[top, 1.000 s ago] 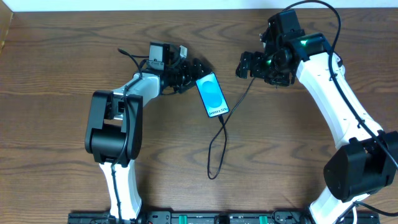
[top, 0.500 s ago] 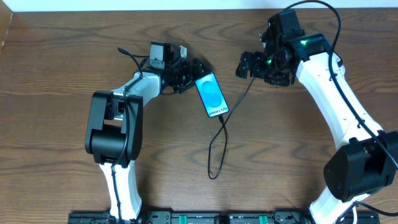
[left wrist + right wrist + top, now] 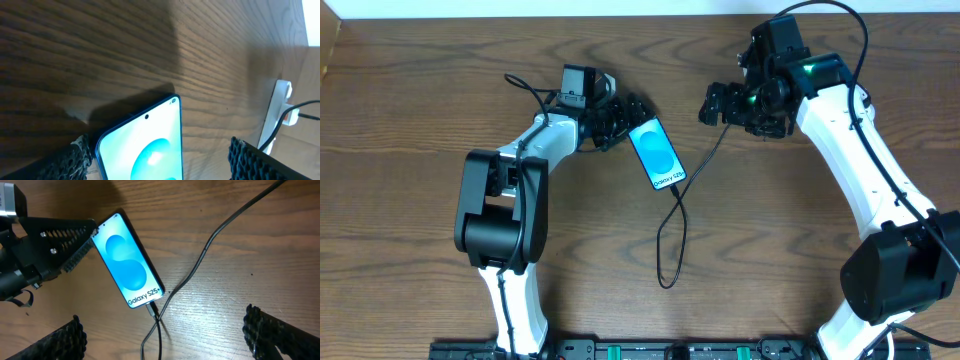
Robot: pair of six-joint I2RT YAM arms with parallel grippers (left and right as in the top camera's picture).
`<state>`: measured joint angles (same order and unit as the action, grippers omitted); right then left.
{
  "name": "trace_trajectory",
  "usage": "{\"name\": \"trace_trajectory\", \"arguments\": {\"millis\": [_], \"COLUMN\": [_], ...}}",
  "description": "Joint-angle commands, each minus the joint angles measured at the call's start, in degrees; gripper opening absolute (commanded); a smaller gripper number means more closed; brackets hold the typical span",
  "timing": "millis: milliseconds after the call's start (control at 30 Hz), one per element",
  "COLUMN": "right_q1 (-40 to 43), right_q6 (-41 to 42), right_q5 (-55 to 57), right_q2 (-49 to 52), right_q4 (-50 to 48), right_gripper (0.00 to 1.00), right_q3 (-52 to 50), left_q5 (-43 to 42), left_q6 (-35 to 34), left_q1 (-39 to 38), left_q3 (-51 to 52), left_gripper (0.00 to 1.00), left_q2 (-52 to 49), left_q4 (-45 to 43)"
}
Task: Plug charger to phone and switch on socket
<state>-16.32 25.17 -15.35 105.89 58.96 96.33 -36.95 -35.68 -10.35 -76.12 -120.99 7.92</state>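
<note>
The phone (image 3: 657,153) lies face up on the table with its screen lit. Its top end (image 3: 150,145) sits between the fingers of my left gripper (image 3: 628,122), which is open. One left finger (image 3: 75,155) is close against the phone's edge and the other stands well apart. The charger (image 3: 672,235) loops across the wood, and its plug tip (image 3: 151,309) sits at the phone's bottom edge. My right gripper (image 3: 735,110) hovers open to the phone's right with nothing between its fingers (image 3: 162,325). The socket (image 3: 276,112) shows only in the left wrist view.
The wooden table (image 3: 420,100) carries the charger's slack loop (image 3: 665,280) toward the front middle. The pale far edge of the table (image 3: 640,8) runs behind both arms. A black cable (image 3: 302,104) runs into the socket's far end.
The phone's top end has shifted slightly left with my left gripper around it. The right arm has not moved.
</note>
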Motion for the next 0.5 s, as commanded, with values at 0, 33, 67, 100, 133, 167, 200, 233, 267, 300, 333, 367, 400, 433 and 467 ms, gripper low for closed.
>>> {"name": "trace_trajectory", "arguments": {"millis": [0,33,67,100,133,167,200,233,267,300,333,367,400,433,467], "right_q1": [-0.31,-0.31,-0.31,-0.31,-0.31,-0.31,-0.31,-0.31,-0.31,-0.31,-0.31,-0.31,-0.31,-0.31,-0.31], "right_q6": [-0.59,-0.59,-0.61,-0.59,-0.61,-0.59,-0.59,-0.59,-0.59,-0.59,-0.59,-0.59,-0.59,-0.59,-0.59], "right_q5": [0.42,0.44,0.44,0.42,0.42,0.42,0.44,0.42,0.42,0.42,0.44,0.42,0.42,0.42,0.42], "right_q2": [-1.31,-1.31,-1.31,-1.31,-1.31,-1.31,-1.31,-1.31,-1.31,-1.31,-1.31,-1.31,-1.31,-1.31,-1.31], "right_q4": [-0.09,-0.11,-0.17,-0.22,-0.22,-0.22,-0.22,-0.22,-0.24,-0.24,-0.26,-0.31,-0.33,-0.37,-0.39], "right_gripper": [0.99,0.99,0.99,0.99,0.99,0.99,0.99,0.99,0.99,0.99,0.99,0.99,0.99,0.99,0.99], "right_q3": [0.31,0.31,0.31,0.31,0.31,0.31,0.31,0.31,0.31,0.31,0.31,0.31,0.31,0.31,0.31], "left_q5": [9.62,9.62,9.60,9.62,9.62,9.62,9.60,9.60,9.60,9.60,9.57,9.60,9.60,9.60,9.64], "left_q6": [-0.42,-0.42,-0.55,-0.66,-0.85,-1.09,-1.36,-1.79,-2.23,-2.58,-2.58,-2.58,-2.56,-2.58,-2.58], "left_q1": [0.61,0.61,0.61,0.61,0.61,0.61,0.61,0.61,0.61,0.61,0.59,0.39,0.24,0.07,-0.20], "left_q3": [2.82,2.82,2.82,2.82,2.82,2.82,2.82,2.82,2.82,2.82,2.82,2.82,2.82,2.82,2.82], "left_gripper": [0.89,0.89,0.89,0.89,0.89,0.89,0.89,0.89,0.89,0.89,0.89,0.89,0.89,0.89,0.89], "left_q2": [-4.28,-4.28,-4.28,-4.28,-4.28,-4.28,-4.28,-4.28,-4.28,-4.28,-4.28,-4.28,-4.28,-4.28,-4.28], "left_q4": [2.51,2.51,2.51,2.51,2.54,2.54,2.54,2.51,2.49,2.47,2.29,2.16,2.03,1.88,1.66]}}
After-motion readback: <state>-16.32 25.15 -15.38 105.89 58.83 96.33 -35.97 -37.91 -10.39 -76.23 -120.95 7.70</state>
